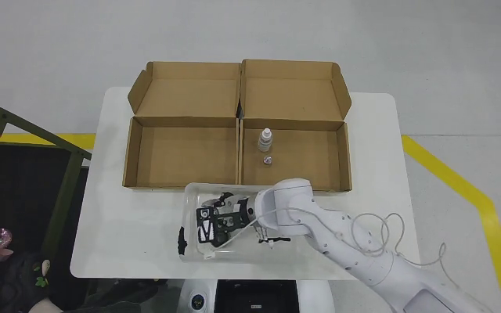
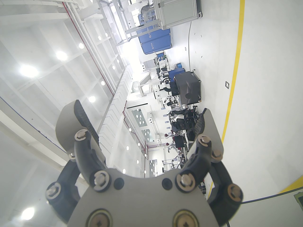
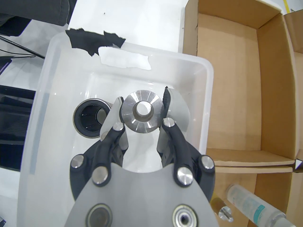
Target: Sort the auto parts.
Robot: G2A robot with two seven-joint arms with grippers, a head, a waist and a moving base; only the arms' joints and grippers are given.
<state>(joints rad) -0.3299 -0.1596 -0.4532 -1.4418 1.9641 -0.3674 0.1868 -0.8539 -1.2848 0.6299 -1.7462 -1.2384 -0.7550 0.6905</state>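
Silvery metal is what the right gripper [image 3: 143, 96] is pinching: a flanged metal bushing [image 3: 142, 112], round, with a raised collar and an open bore. One finger presses on each side of its flange. The bushing is inside the clear plastic bin [image 3: 42, 119], near the bin's wall on the side of the cardboard boxes. I cannot tell whether it rests on the bin floor or hangs just above it.

Just beside the bushing in the same bin lies a cylindrical bearing sleeve [image 3: 91, 119] with a dark bore, close to one gripper finger. A torn strip of black tape [image 3: 90, 40] sits on the bin's rim at the end farthest from the wrist, with a white label [image 3: 124, 58] stuck just below it.

The bin stands at the middle of the front edge of the table [image 1: 376, 156]. Two open boxes stand side by side behind it, their lids folded back toward the rear edge.

The left cardboard box [image 1: 184, 152] shows only its bare brown floor. The right cardboard box [image 1: 313, 156] holds a small bottle [image 1: 267, 139] close to its left wall. A small metal fitting [image 1: 267, 160] sits just in front of the bottle, apart from it.

The left gripper [image 2: 142, 109] points roughly level across the room, well away from the table. Its fingers are spread wide with nothing between them.
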